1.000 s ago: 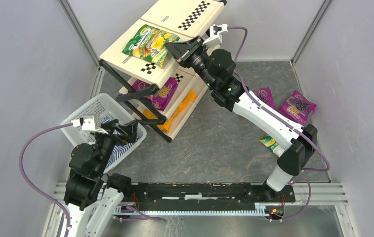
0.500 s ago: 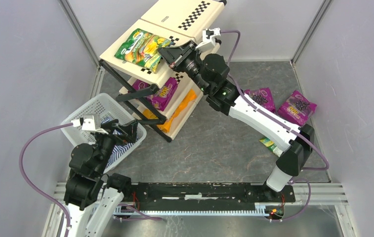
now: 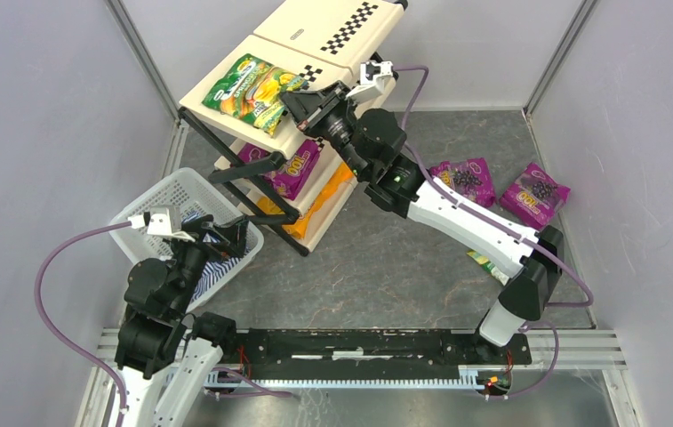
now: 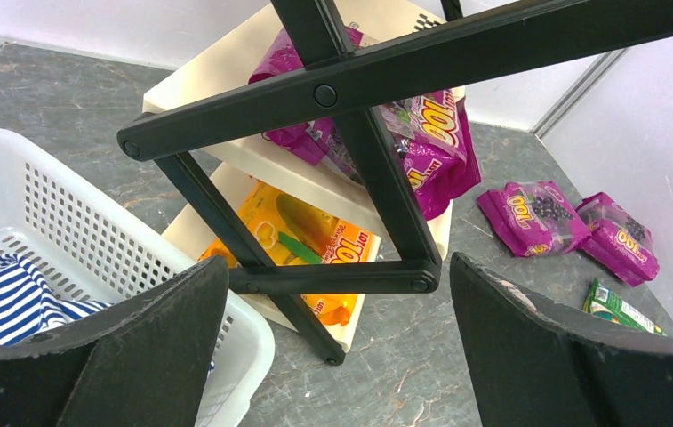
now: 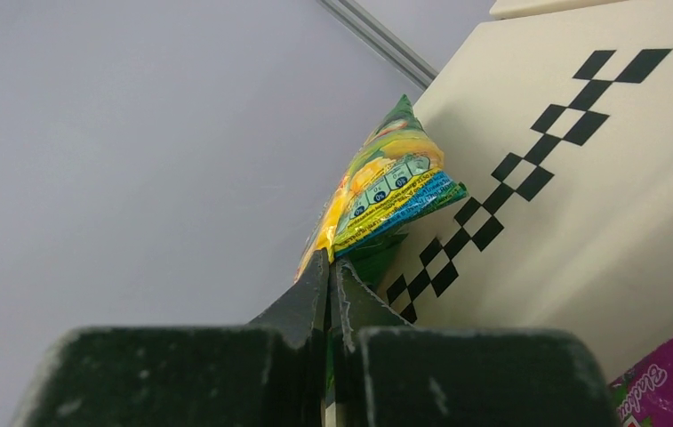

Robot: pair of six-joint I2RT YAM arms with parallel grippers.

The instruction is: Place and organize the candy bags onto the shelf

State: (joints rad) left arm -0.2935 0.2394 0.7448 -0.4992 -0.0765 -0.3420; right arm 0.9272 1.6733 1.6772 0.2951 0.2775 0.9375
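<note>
Basket (image 3: 150, 205) just beside shelf (image 3: 315, 36) (striped cloth (image 4: 4, 302) inside)

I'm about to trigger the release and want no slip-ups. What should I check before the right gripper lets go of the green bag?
1. Grip: ok, right gripper is shut on the green bag at its edge.
2. Bag over the shelf top tier: ok.
3. Bag flat on the panel: cannot tell; the wrist view shows it tilted up.
4. Left gripper out of the way: ok, open, by the basket.
5. All bags shelved: not ok; two purple bags and a green packet lie on the floor.
</note>
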